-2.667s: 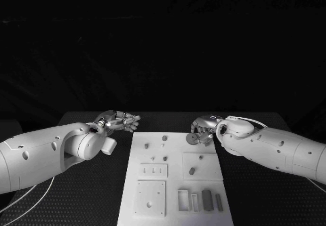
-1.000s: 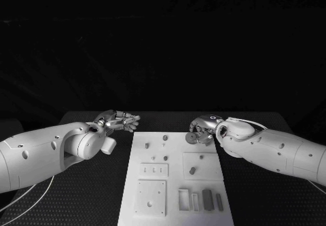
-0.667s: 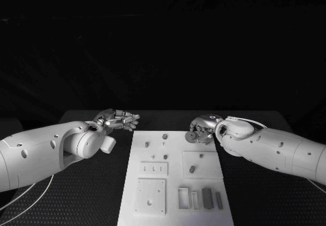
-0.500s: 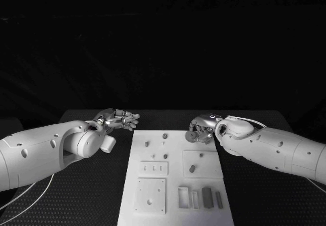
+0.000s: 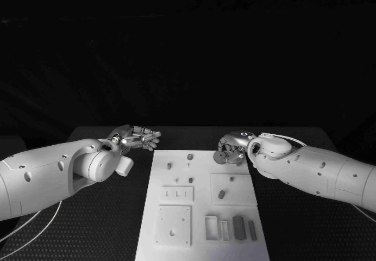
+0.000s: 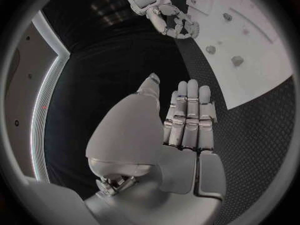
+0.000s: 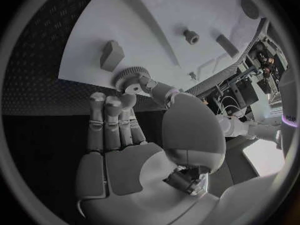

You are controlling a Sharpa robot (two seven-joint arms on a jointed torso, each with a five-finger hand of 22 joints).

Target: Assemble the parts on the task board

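Note:
The white task board lies lengthwise in the middle of the black table. My right hand is down at the board's far right corner and pinches a small round toothed gear between thumb and fingertips. Beside the board's far left corner, over the table, my left hand holds nothing, its fingers stretched out side by side. Small pegs stand at the board's far end, and an oval part sits in the right middle plate. A dark block stands near the front right.
A raised square plate with several holes and a smaller slotted plate sit on the board's left side. Black table stretches on both sides of the board. In the left wrist view the right hand shows beyond the board.

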